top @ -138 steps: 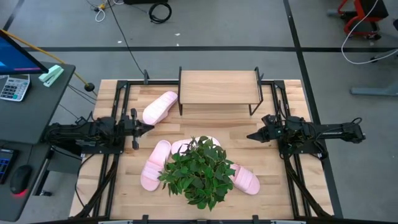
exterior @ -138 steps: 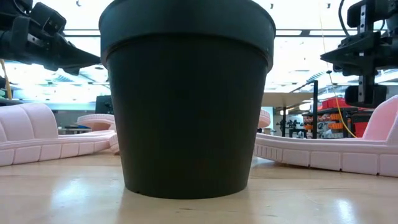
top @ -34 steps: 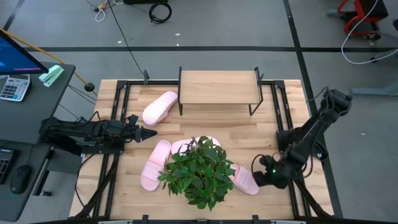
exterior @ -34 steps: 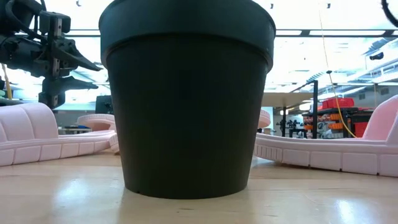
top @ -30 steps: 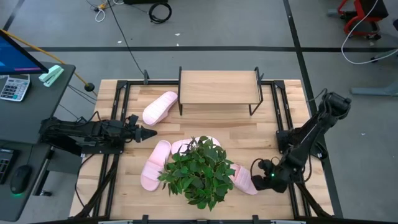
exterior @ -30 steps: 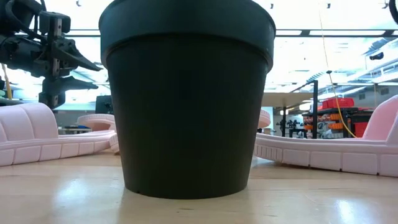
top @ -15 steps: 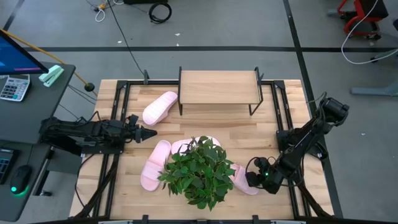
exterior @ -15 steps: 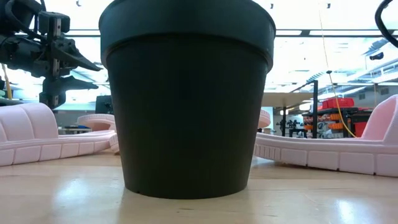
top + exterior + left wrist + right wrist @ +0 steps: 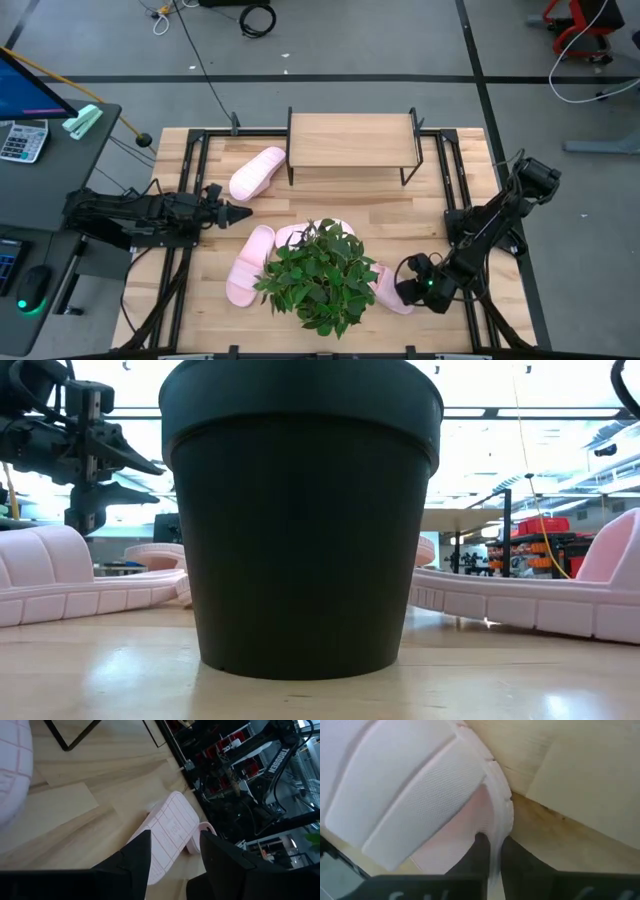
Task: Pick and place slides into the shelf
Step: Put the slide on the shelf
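The right arm reaches from its base at the bench's three o'clock edge down toward five o'clock, elbow raised outward, wrist bent low. Its right gripper (image 9: 408, 291) sits at the bench surface, fingers (image 9: 481, 851) pinched close together on a thin edge. The left arm lies stretched along nine o'clock, its left gripper (image 9: 237, 212) pointing toward three o'clock, fingers (image 9: 136, 860) spread apart and hovering.

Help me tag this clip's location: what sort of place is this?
Probably a robotics lab or workshop: a concrete floor with loose cables, a desk with a calculator, and storage racks behind the table.
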You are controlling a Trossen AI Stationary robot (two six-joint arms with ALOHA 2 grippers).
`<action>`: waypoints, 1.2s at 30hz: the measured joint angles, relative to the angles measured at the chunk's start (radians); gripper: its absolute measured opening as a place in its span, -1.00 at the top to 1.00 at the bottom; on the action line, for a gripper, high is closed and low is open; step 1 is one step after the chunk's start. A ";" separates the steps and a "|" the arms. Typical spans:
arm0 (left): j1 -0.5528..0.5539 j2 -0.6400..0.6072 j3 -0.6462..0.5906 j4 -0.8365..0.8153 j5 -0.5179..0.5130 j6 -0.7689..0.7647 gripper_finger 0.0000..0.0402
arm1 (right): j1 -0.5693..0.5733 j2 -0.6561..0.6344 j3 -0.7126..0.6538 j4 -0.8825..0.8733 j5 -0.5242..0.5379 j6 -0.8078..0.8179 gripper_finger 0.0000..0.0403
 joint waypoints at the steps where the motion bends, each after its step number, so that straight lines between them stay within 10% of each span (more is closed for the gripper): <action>1: 0.000 0.000 0.000 0.000 -0.003 0.000 0.13 | 0.004 -0.013 -0.001 -0.004 0.009 -0.021 0.88; 18: 0.000 0.000 0.000 0.000 -0.007 0.001 0.17 | 0.098 -0.498 0.020 -0.055 0.025 -0.281 0.89; 30: 0.000 0.000 0.000 0.000 -0.017 0.001 0.18 | 0.096 -0.596 0.414 -1.261 0.085 -0.061 0.89; 36: 0.000 0.000 0.000 0.003 -0.050 0.000 0.19 | 0.057 -0.608 0.497 -1.272 0.392 0.022 0.89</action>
